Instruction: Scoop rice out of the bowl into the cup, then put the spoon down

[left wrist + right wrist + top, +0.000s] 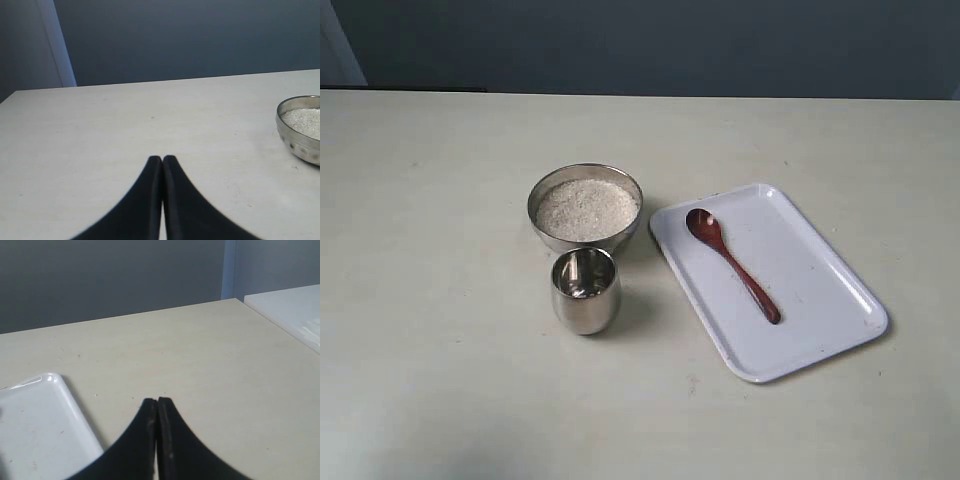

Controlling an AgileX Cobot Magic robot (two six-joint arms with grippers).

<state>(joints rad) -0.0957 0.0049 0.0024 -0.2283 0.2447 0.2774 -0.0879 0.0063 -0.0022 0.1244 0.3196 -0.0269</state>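
The steel bowl (585,209) stands mid-table, holding a pale heap of rice (586,208). Just in front of it stands the small steel cup (585,290). To the right, the dark reddish-brown spoon (731,262) lies on the white tray (830,310), scoop toward the back. Neither gripper shows in the exterior view. In the left wrist view my left gripper (162,159) is shut and holds nothing, with the bowl (299,142) and rice (304,120) off to one side. My right gripper (157,401) is shut and holds nothing, beside a corner of the tray (45,430).
A dark wall runs behind the table's far edge (640,95). In the right wrist view a second white surface (285,310) adjoins the table.
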